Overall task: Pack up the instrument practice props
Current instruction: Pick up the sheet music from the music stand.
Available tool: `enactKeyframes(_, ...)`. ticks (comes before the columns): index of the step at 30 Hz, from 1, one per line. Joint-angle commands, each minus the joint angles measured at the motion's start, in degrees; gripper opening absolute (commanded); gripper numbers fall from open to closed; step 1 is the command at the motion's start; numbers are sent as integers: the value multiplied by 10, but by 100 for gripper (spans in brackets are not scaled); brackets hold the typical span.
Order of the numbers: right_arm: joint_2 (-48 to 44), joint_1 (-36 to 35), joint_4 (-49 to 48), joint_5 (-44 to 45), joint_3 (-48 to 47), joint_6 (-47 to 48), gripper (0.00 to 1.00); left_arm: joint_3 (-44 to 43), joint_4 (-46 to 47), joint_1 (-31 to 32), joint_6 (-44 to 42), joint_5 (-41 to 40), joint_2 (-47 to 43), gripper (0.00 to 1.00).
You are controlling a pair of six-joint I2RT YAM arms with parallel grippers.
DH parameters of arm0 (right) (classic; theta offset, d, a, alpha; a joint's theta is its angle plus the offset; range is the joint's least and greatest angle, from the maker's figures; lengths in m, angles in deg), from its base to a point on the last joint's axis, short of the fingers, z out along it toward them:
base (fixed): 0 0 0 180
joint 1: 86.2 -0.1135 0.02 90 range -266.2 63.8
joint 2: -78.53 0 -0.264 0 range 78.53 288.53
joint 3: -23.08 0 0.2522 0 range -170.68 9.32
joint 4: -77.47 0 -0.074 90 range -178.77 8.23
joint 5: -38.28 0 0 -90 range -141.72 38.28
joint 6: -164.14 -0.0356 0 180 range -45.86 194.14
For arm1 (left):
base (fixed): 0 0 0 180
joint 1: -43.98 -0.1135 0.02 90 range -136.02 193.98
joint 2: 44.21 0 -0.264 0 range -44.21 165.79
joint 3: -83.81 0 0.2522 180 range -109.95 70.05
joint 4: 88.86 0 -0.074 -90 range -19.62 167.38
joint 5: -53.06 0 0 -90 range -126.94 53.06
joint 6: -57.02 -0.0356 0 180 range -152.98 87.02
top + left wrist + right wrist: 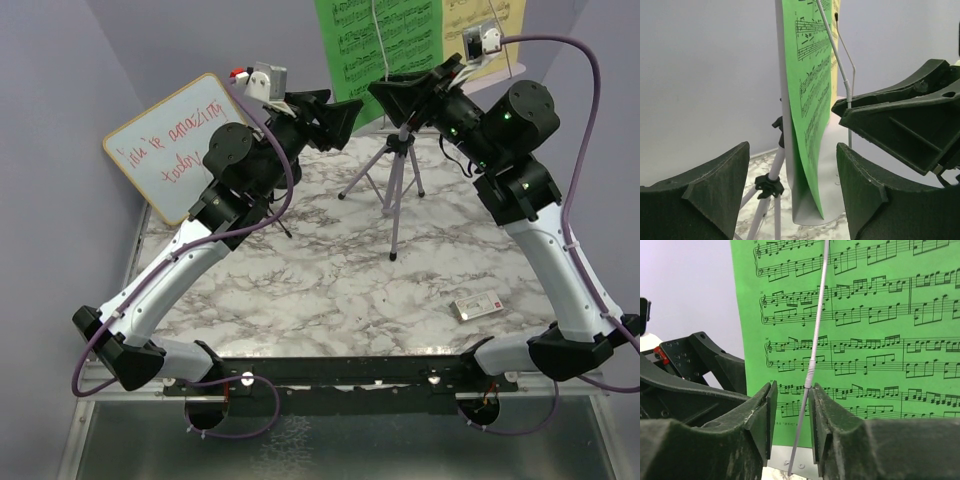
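Note:
The green music sheet (375, 40) and the yellow music sheet (510, 20) stand on the lilac music rack at the back, on its tripod stand (395, 200). My left gripper (345, 115) is open just left of the rack. In the left wrist view its jaws (792, 190) frame the rack's edge (784, 100) and the green sheet (810, 100) without touching them. My right gripper (385, 95) is partly open in front of the green sheet (865, 340). Its jaws (790, 425) straddle the thin wire page holder (815, 365). No microphones or black mic stands are in view.
A wood-framed whiteboard (175, 140) with red writing leans at the back left. A small flat white device (478, 305) lies on the marble table at the front right. The two grippers are close together in front of the rack. The stand's legs (769, 185) spread below.

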Motion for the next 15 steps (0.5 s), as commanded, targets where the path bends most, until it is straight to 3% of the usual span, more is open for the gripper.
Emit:
enactKeyframes(1,16,-4,-23,-23,-42,0,39,-21,1,3,-22,-27,-3,71)
enactKeyframes(15,50,-4,-40,-26,-94,-2,40,-25,-6,3,-37,-36,5,70)
